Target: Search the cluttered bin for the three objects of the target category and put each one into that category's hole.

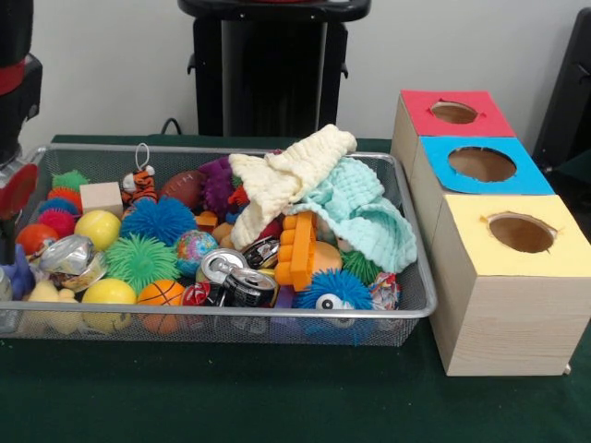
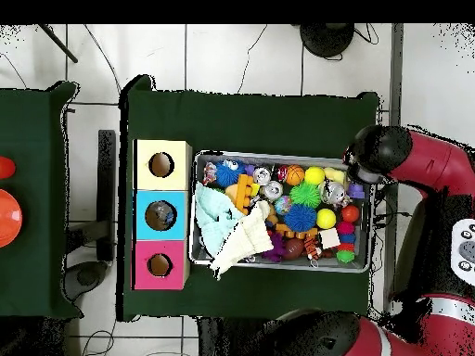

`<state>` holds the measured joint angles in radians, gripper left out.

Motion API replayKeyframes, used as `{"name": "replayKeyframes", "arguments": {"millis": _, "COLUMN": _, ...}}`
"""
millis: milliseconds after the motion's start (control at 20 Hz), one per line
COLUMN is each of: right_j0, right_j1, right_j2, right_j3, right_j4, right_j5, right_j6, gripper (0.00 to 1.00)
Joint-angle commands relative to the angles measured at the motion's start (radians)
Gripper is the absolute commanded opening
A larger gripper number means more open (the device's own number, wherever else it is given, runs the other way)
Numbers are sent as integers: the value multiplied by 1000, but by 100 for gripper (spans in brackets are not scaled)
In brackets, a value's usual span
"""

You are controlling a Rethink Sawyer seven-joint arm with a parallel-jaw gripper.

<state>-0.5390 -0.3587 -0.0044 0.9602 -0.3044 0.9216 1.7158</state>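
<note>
We cannot tell how the jaws stand: the arm (image 2: 408, 158) hangs over the bin's (image 1: 411, 309) 3 o'clock end overhead (gripper hidden). Inside we see balls, crushed cans (image 1: 242, 281) and two cloths (image 1: 305, 175). The three-holed boxes (image 2: 161, 214) sit at 9 o'clock, just beside the bin.

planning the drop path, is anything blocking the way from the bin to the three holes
Nothing visible blocks it. The red, blue and yellow holes are open on top, beside the bin; two cloths only cover toys inside.

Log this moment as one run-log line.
arm: beside wire mesh bin | claw: not visible | cream knitted cloth: on clutter | red-topped wooden box: hole empty
</note>
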Motion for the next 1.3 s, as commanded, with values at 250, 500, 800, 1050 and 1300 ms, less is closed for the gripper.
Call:
{"name": "replayKeyframes", "arguments": {"millis": 250, "right_j0": -67, "right_j1": 44, "right_j2": 191, "right_j3": 187, "right_j4": 44, "right_j5": -25, "right_j6": -146, "gripper": 100}}
{"name": "replayKeyframes", "arguments": {"millis": 500, "right_j0": -46, "right_j1": 37, "right_j2": 176, "right_j3": 177, "right_j4": 14, "right_j5": -5, "right_j6": -109, "gripper": 100}}
{"name": "replayKeyframes", "arguments": {"millis": 800, "right_j0": -64, "right_j1": 43, "right_j2": 186, "right_j3": 203, "right_j4": -11, "right_j5": -108, "right_j6": -100, "gripper": 100}}
{"name": "replayKeyframes", "arguments": {"millis": 1050, "right_j0": -103, "right_j1": 52, "right_j2": 229, "right_j3": 248, "right_j4": 13, "right_j5": -147, "right_j6": -116, "gripper": 100}}
{"name": "replayKeyframes", "arguments": {"millis": 1300, "right_j0": -126, "right_j1": 45, "right_j2": 251, "right_j3": 290, "right_j4": -23, "right_j5": -275, "right_j6": -107, "gripper": 100}}
